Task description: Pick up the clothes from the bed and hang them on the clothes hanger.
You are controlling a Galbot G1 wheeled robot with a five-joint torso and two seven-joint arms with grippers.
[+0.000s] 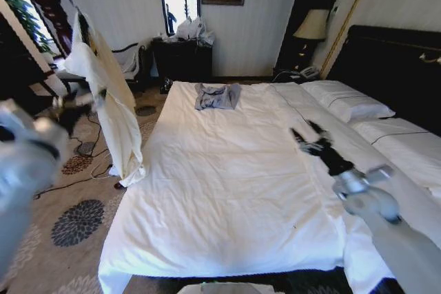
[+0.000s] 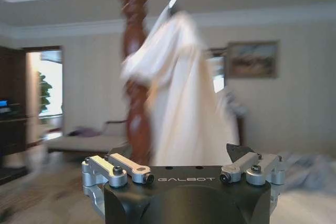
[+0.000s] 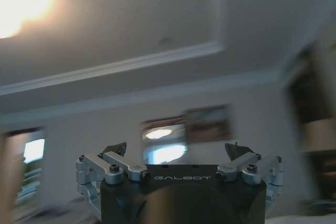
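Cream clothes hang lengthwise, long axis vertical, from the hanger on the wooden pole, left of the bed. Left end effector, released, is just beside them; right end effector, released, hovers over the bed, well apart.

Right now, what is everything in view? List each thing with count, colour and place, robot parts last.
clothes: one, cream, hanging left of the bed
clothes hanger: one, black, at the garment's top
wooden pole: one, reddish-brown, behind the garment
bed: one, white sheets, centre
blue-grey garment: one, far end of bed
pillows: two, white, by the dark headboard
lamp: one, cream shade, far corner
left gripper: open, over the carpet
right gripper: open, above the bed
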